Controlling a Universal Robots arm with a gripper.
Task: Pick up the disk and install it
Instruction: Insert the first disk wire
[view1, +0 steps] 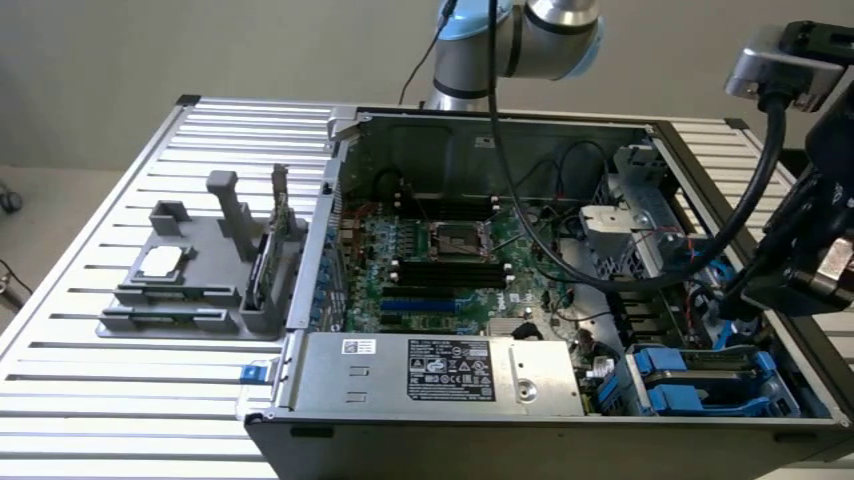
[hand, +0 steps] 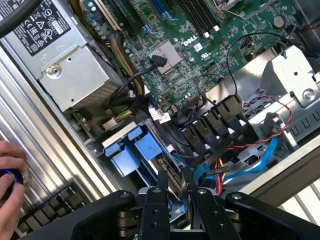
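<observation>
My gripper hangs low over the drive bay corner of the open computer case. Between its two thin fingers is an empty gap with the drive cage showing behind it; the fingers are partly open and hold nothing. In the exterior view the black gripper sits at the case's right side, above the blue carriers of the drive cage.
The grey power-supply box lies beside the bay. Black, red and blue cables cross close to the fingers. A grey fixture stands on the slatted table at the exterior view's left. A person's hand rests by the case wall.
</observation>
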